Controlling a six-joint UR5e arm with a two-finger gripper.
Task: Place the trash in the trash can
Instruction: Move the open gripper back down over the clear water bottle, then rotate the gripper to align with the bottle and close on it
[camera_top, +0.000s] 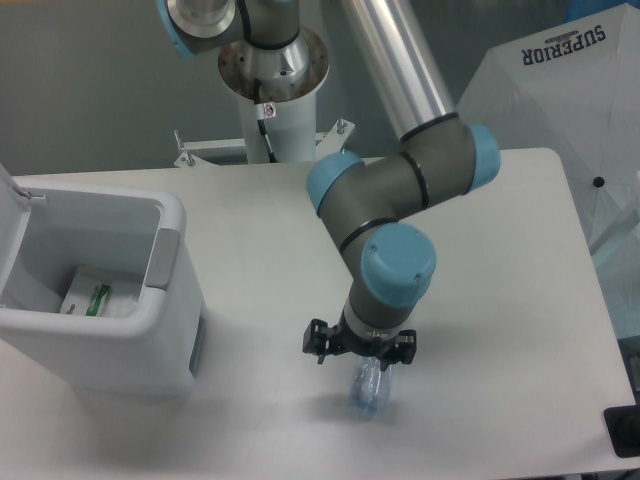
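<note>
The clear plastic bottle (366, 389) lies on the table near the front edge; only its lower end shows below the arm. My gripper (360, 352) is directly over it, fingers spread on either side of the bottle, open. The pouch with a green strip (92, 298) lies inside the trash can (150, 330), a white-grey bin at the left with its lid (10, 185) hinged up.
The arm's base column (270, 100) stands at the back of the table. A white cloth with "SUPERIOR" lettering (560, 90) hangs at the right, off the table. A dark object (622, 430) sits at the lower right corner.
</note>
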